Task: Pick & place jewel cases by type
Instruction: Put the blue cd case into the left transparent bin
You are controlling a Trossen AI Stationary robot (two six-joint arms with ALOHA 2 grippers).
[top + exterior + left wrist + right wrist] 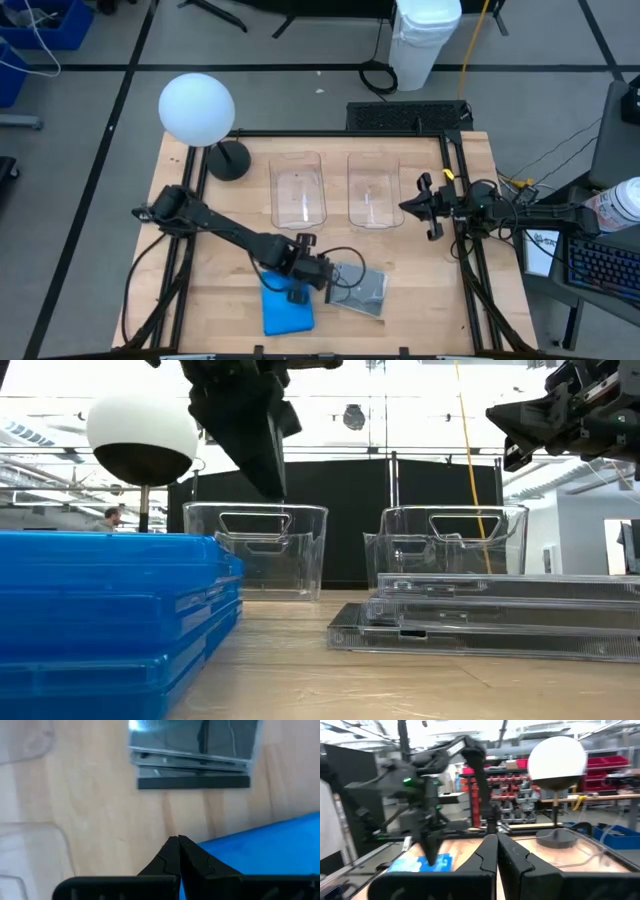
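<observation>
Left hand hangs closed and empty, between bright blue flat plastic cases and grey see-through cases on table. Right hand waits, closed. Nothing picked; next, fingers must open over one stack.

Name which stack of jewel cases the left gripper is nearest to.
The blue stack: the shut left gripper hangs at its edge nearest the grey see-through stack, which lies just beyond toward the right arm's side.
</observation>
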